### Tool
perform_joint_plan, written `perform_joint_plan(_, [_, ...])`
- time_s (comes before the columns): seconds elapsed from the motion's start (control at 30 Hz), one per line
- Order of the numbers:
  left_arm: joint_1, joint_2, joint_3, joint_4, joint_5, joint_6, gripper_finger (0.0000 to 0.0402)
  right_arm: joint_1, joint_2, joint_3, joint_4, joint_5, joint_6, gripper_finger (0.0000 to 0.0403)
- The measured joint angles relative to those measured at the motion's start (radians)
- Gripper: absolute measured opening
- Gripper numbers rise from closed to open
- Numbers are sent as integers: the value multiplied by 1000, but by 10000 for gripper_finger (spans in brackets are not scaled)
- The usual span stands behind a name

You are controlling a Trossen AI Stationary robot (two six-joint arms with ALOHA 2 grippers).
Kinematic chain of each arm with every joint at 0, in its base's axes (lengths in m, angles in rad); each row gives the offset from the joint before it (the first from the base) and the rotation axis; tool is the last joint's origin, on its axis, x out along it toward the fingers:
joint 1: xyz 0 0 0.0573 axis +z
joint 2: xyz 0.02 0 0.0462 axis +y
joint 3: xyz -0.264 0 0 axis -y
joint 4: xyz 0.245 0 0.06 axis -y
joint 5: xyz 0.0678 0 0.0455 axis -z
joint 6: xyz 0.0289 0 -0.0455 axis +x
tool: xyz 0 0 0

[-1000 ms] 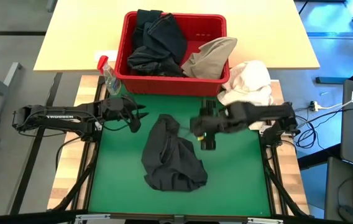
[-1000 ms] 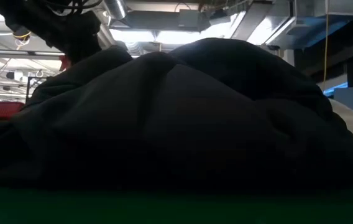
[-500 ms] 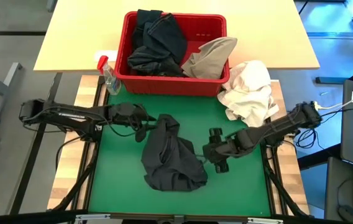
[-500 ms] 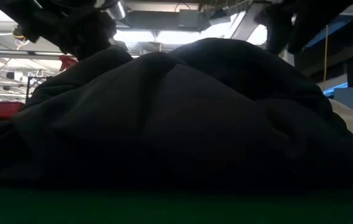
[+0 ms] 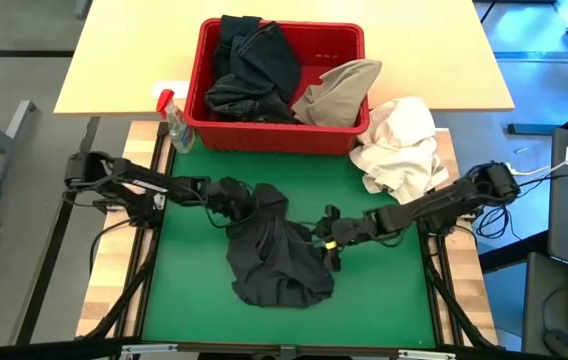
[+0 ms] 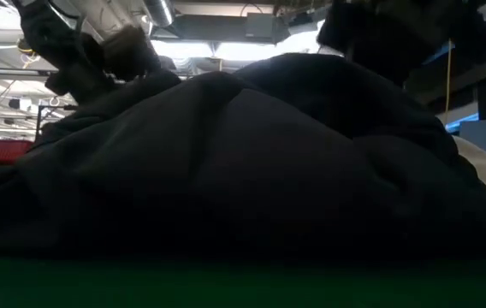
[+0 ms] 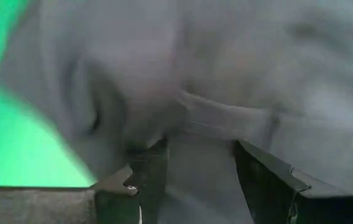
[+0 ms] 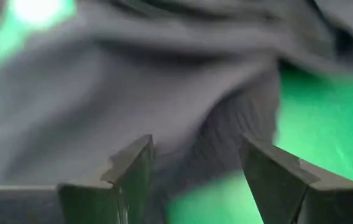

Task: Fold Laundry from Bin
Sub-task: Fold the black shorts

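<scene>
One dark garment [image 5: 276,248] lies crumpled in a heap on the green mat [image 5: 384,290], out of the red bin [image 5: 349,47], which sits at the far end of the table holding more dark laundry [image 5: 254,65] and a khaki piece [image 5: 337,88]; a white cloth bundle [image 5: 399,140] rests just beside the bin's right corner. Both arms are low at the heap: the left gripper [image 5: 242,198] is at its upper left edge, the right gripper [image 5: 326,240] at its right flank; each wrist view shows fingers [image 7: 148,177] spread with cloth bulging between them, the right pair [image 8: 133,171] likewise apart and not clamped, so neither is gripping anything. The step in hand looks like the first pinch on the garment, ahead of spreading it flat; folding has not begun. Next, each gripper likely needs to close on a single edge or hem rather than a bunched wad, then lift and draw apart so the cloth opens out; grabbing several layers at once would probably keep it balled up.
</scene>
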Motion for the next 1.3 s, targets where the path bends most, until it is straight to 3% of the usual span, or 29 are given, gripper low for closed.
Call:
perform_joint_plan(0.1, [17,-2,5,-148,-92,6,179,-42,31,-10,-105,23,-23,237])
perform_joint_plan(0.3, [55,-67,7,-442,-341,-92,179,-131,24,-3,-313,219,-66,237])
perform_joint_plan(0.43, [65,-173,-2,-552,-362,-160,179,-178,-18,63,-470,235,-78,237])
perform_joint_plan(0.5, [57,-245,10,-532,-335,-180,179,-190,-41,88,-441,147,-74,237])
perform_joint_plan(0.63, [34,-371,30,-377,-267,-159,179,-188,-48,95,-163,-188,-61,237])
perform_joint_plan(0.7, [25,-409,29,-307,-234,-139,179,-185,-28,98,-46,-286,-34,237])
perform_joint_plan(1.0, [-27,-435,29,-267,-192,-135,179,-91,95,92,-199,-367,-46,237])
perform_joint_plan(1.13, [-52,-414,29,-198,-193,-122,179,-67,162,92,-71,-260,-70,237])
perform_joint_plan(1.3, [-70,-379,29,-122,-195,-109,179,-63,223,94,109,-253,-127,207])
